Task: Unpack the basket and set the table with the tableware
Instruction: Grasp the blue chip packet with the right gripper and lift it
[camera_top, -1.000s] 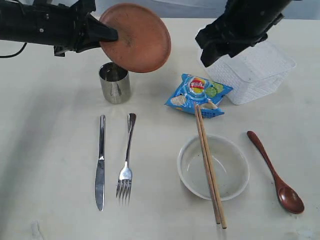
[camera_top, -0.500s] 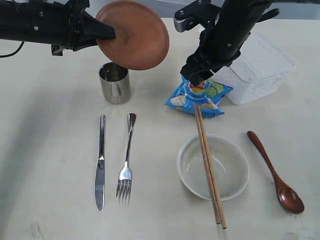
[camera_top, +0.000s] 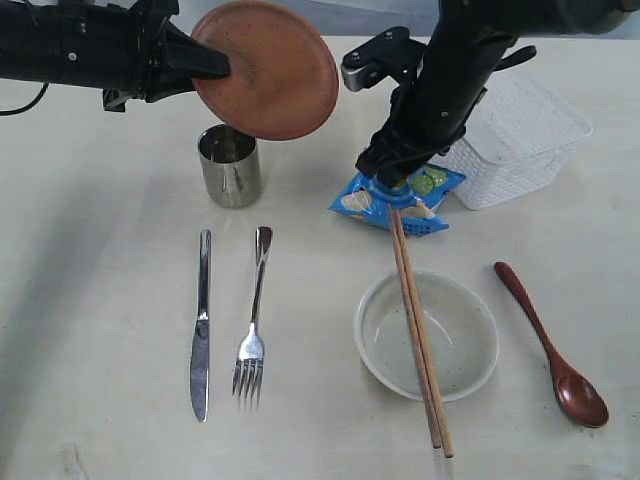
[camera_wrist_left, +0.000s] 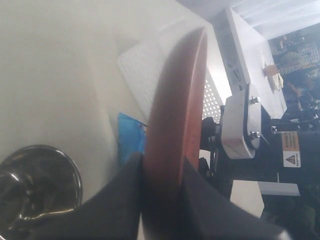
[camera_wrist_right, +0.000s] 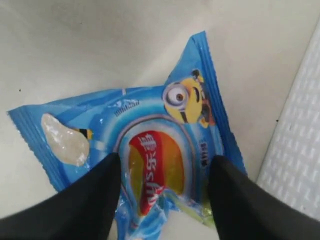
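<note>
My left gripper (camera_top: 210, 65) is shut on the rim of the reddish-brown plate (camera_top: 265, 70), which hangs tilted above the steel cup (camera_top: 230, 165). The left wrist view shows the plate (camera_wrist_left: 175, 110) edge-on between the fingers. My right gripper (camera_top: 385, 178) is low over the blue snack bag (camera_top: 400, 200), open, one finger on each side of the bag's (camera_wrist_right: 155, 130) middle. The white basket (camera_top: 520, 135) stands behind it. On the table (camera_top: 100, 300) lie a knife (camera_top: 201, 325), a fork (camera_top: 253, 320), a white bowl (camera_top: 475, 345) with chopsticks (camera_top: 418, 340) across it, and a dark red spoon (camera_top: 550, 345).
The snack bag lies between the basket and the far ends of the chopsticks. The basket's lattice wall (camera_wrist_right: 300, 140) is close beside my right gripper (camera_wrist_right: 165, 172). The cup (camera_wrist_left: 40, 185) sits just under the held plate.
The right arm has come down and to the left from above the basket to the snack bag, its jaws narrowing a little. The left arm with the plate has barely moved.
</note>
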